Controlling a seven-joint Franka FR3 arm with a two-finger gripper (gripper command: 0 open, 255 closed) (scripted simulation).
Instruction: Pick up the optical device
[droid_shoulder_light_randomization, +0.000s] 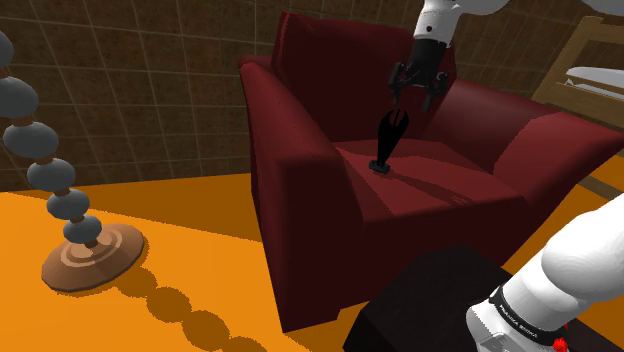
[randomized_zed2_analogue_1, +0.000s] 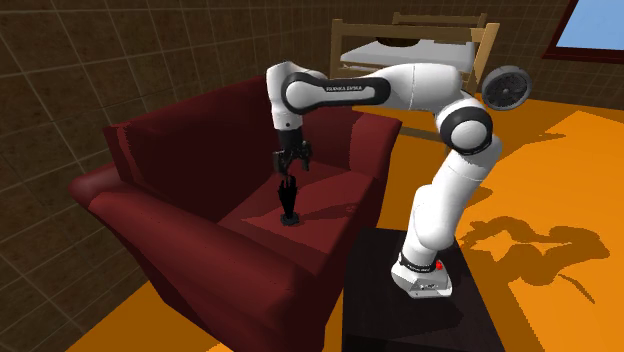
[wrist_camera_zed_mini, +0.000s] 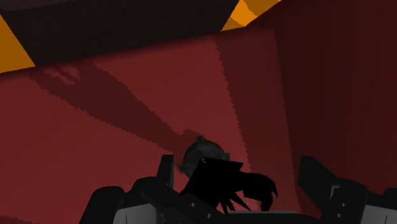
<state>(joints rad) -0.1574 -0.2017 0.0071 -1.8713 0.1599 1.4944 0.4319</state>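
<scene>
We cannot make out the form of the black optical device (wrist_camera_zed_mini: 203, 156), its near end lost behind the gripper (wrist_camera_zed_mini: 238, 164), whose fingers (wrist_camera_zed_mini: 167, 172) the edge crops.
</scene>
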